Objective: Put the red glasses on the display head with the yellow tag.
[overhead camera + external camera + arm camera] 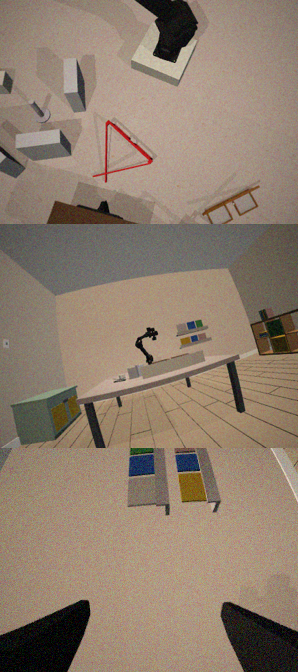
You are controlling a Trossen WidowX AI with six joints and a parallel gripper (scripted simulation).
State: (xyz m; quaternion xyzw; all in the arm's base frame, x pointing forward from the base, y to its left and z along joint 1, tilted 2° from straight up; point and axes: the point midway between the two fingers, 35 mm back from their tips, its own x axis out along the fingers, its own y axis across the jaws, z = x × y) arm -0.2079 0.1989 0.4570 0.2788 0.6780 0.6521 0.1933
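The red glasses (118, 131) lie on the pale table top (214, 114) in the top view, with the front running diagonally and the two thin temples crossing near their ends. My gripper (156, 608) is open, with bare wall between its fingers in the wrist view. In the exterior view my arm (138, 343) is raised above the table, away from the glasses. I cannot make out either display head or the yellow tag in these views.
Orange-brown glasses (224, 203) lie at the lower right. Grey blocks (70, 76) (38, 139) and a small rod stand (42, 113) are at the left. A brown surface (65, 214) is at the bottom edge. A long pale box (172, 366) stands on the table.
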